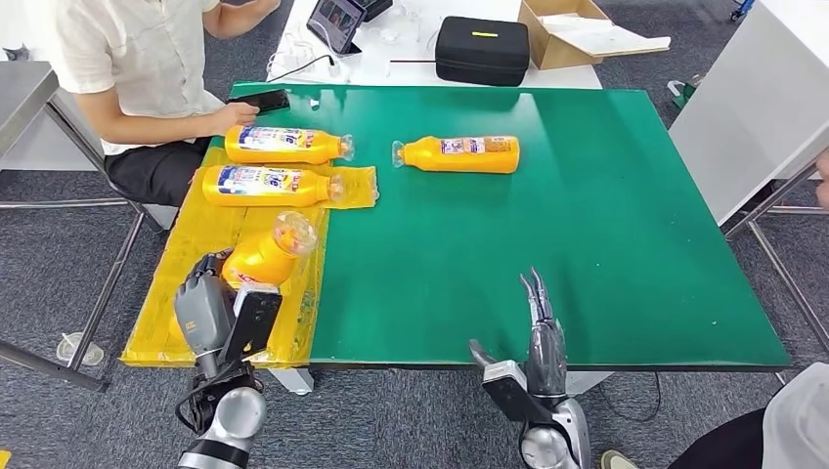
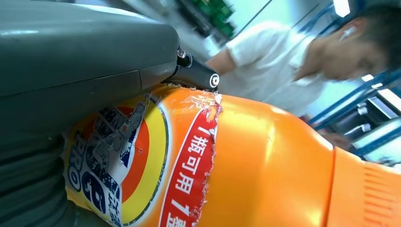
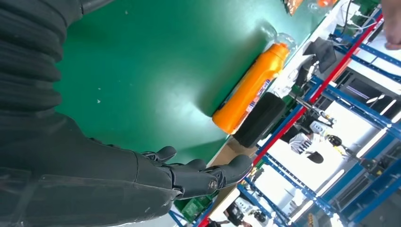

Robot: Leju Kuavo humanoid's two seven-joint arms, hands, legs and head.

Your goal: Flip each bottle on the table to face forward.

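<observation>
Over the yellow sheet [image 1: 186,293], left hand [image 1: 210,303] grips glossy orange bottle [image 1: 266,256].

Held bottle [image 2: 265,165] cut off by the left wrist picture's edges, cap out of frame, label [image 2: 142,161] torn and partly covered by left hand [image 1: 217,311]. Person [image 1: 147,78] cropped at the head view's top edge, blurred in the left wrist view. Lone bottle's [image 3: 250,90] label too small to read. Right hand's [image 3: 189,177] fingertips in plain view in the head view.
</observation>
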